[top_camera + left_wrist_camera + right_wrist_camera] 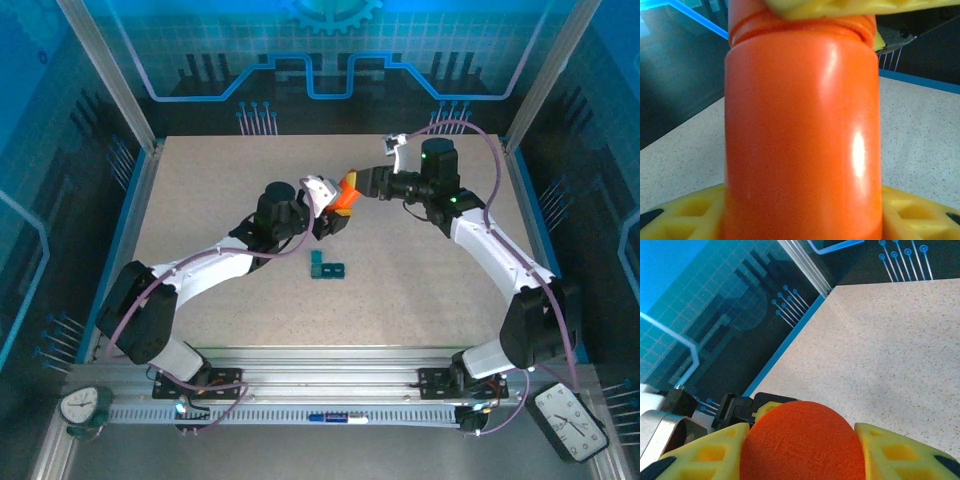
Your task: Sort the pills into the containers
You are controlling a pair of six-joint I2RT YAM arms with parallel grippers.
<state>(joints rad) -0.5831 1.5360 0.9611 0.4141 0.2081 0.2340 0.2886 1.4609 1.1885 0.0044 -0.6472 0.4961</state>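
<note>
bottle (346, 196) — orange, held above the table (200, 190) from both sides. left jaws grip its body, right jaws its neck end. teal pill box (326, 266) lies on the table, apart.

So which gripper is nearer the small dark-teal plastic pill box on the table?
Left. The left gripper grips the orange cylindrical bottle just behind the pill box; the right gripper clamps the bottle's cap, farther back and to the right.
</note>
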